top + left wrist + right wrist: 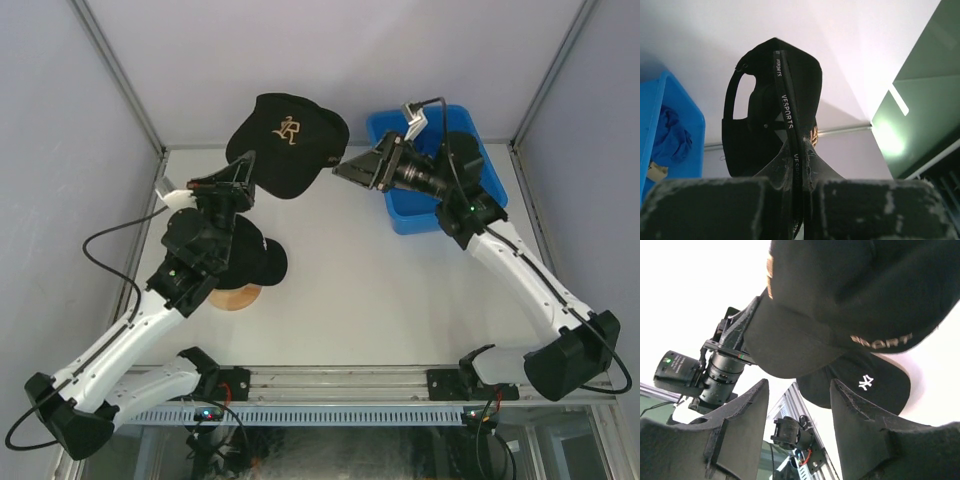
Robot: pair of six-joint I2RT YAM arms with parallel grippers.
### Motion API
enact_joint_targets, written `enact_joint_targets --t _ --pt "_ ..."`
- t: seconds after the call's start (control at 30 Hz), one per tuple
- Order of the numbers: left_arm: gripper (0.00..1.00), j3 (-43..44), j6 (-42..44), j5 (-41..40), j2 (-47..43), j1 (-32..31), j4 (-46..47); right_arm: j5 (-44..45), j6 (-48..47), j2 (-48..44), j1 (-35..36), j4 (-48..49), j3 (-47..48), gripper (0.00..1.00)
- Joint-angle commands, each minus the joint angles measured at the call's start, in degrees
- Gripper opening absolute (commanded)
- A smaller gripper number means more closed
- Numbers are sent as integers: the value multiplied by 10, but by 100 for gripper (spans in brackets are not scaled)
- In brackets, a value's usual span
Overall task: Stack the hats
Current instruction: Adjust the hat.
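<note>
A black hat with a gold logo [287, 140] hangs in the air over the back of the table. My left gripper [246, 168] is shut on its rim; in the left wrist view the taped inner band [790, 107] runs down between the closed fingers of that gripper [799, 167]. My right gripper [342, 171] stands open just off the hat's right edge, touching nothing. From the right wrist the held hat [840, 295] fills the top, above the open gripper [797, 390]. A second black hat with a small white mark [865, 382] sits on the wooden stand [236, 297].
A blue bin [400, 215] stands at the back right under my right arm. Blue fabric [671, 137] lies inside the bin [687, 112]. Grey enclosure walls close in both sides and the back. The arm bases and rail run along the near edge.
</note>
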Motion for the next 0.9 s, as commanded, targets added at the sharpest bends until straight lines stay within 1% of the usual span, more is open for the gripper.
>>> enact_joint_targets --t 0.0,0.07,0.17,0.43,0.6,0.77,0.83,0.87 --pt "0 38 -69 -145 11 -39 50 -9 85 4 16 181 -66 52" --pt "0 40 -99 -163 18 -51 49 -15 111 14 24 234 -89 53" --pt "0 42 -140 -187 24 -65 34 -14 134 26 40 282 -103 54" --pt "0 38 -205 -188 32 -68 7 -10 207 76 66 413 -118 57" --pt "0 26 -243 -180 32 -68 -3 -16 233 116 73 457 -101 58" --pt "0 27 -259 -165 37 -68 -5 -21 265 154 79 504 -81 58" --pt "0 27 -262 -154 41 -68 -4 -20 277 166 79 522 -73 56" --pt "0 28 -262 -150 42 -68 -5 -19 282 171 79 531 -72 53"
